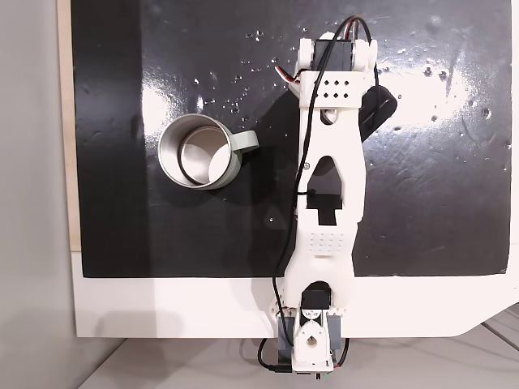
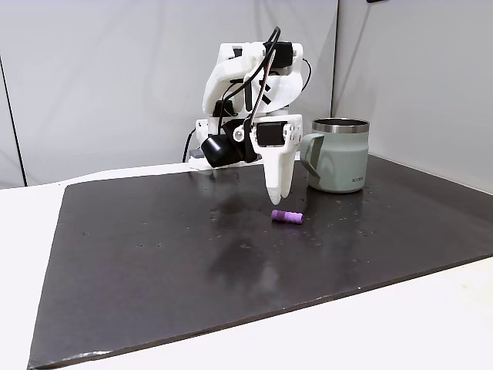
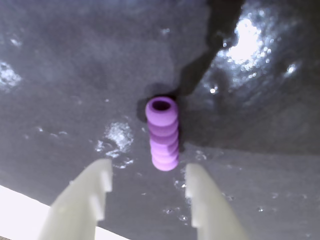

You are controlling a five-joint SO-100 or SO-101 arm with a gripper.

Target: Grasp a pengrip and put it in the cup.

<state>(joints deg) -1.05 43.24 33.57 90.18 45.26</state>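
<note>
From my remote station I saw the gripper (image 3: pixel 147 185) with its two pale fingers (image 3: pixel 95 190) partly open and nothing held between them, the tips hanging just above the black mat (image 2: pixel 154 254). In the wrist view the pengrip (image 3: pixel 162 134), a ribbed purple tube, lay on its side on the mat just ahead of the gap between the fingers, its open end facing away from them, touching neither. In a fixed view from the side the pengrip (image 2: pixel 287 216) rested on the mat just below and slightly right of the fingertips (image 2: pixel 279 196), with the gripper (image 2: pixel 279 199) pointing straight down. The cup (image 2: pixel 337 154), a grey-green mug with a steel rim, stood upright to the right of the arm in that view, its handle turned toward the gripper, apart from the pengrip. From above, the white arm (image 1: pixel 328 186) stretched across the mat and hid the pengrip beneath it; the cup (image 1: pixel 195 151) sat left of the arm, well clear. The mat's glossy surface carried scattered bright specks and glare.
</note>
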